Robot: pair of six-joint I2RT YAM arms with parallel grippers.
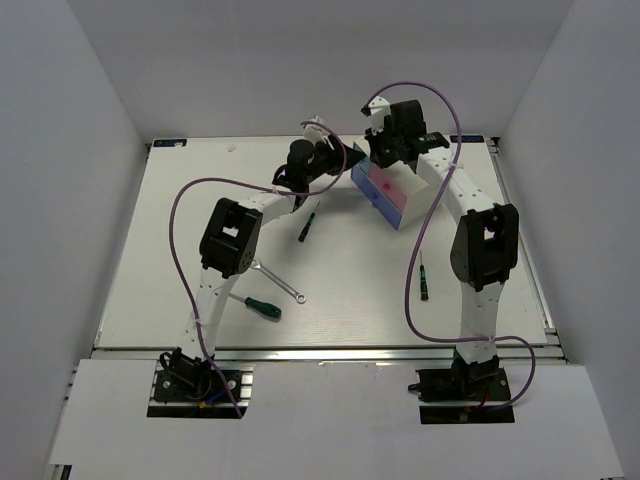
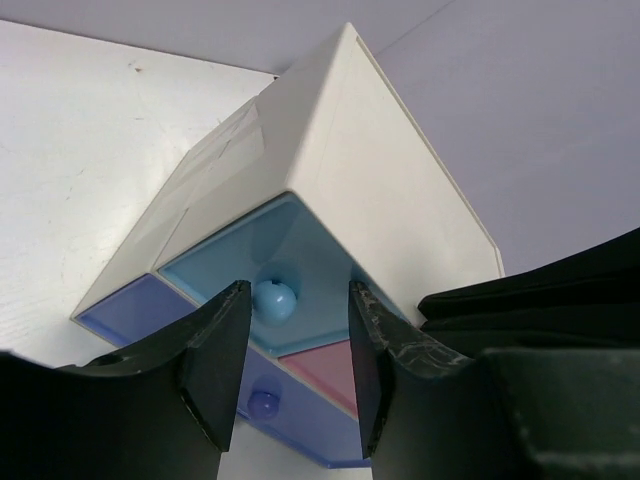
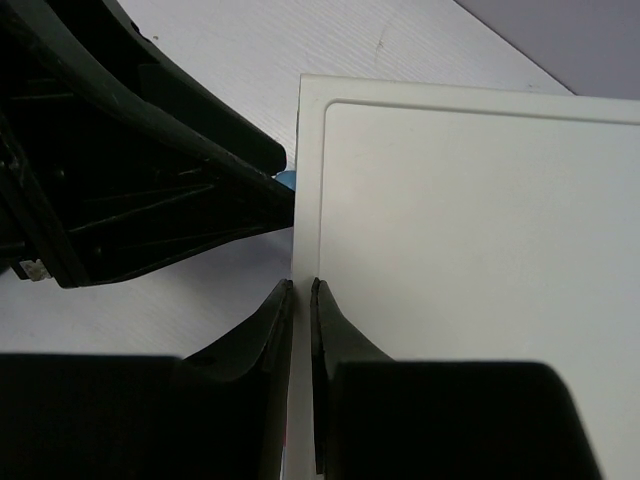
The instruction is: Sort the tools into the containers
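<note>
Left wrist view shows the left gripper half open, its black jaws straddling the small round pale-blue knob of the light-blue drawer without touching it; a pink drawer sits below in the small white cube-shaped plastic cabinet. On the right wrist view the right gripper is all but pressed together at the cabinet's top edge, though whether it nips that edge or only bears on it cannot be told. The silver wrench, the green-handled silver-shaft screwdriver and two thin dark mini screwdrivers lie loose on the white table, well apart from the cabinet. The step in hand appears to be opening a drawer. The next move likely calls for closing on the knob and pulling straight out while the cabinet is steadied.
</note>
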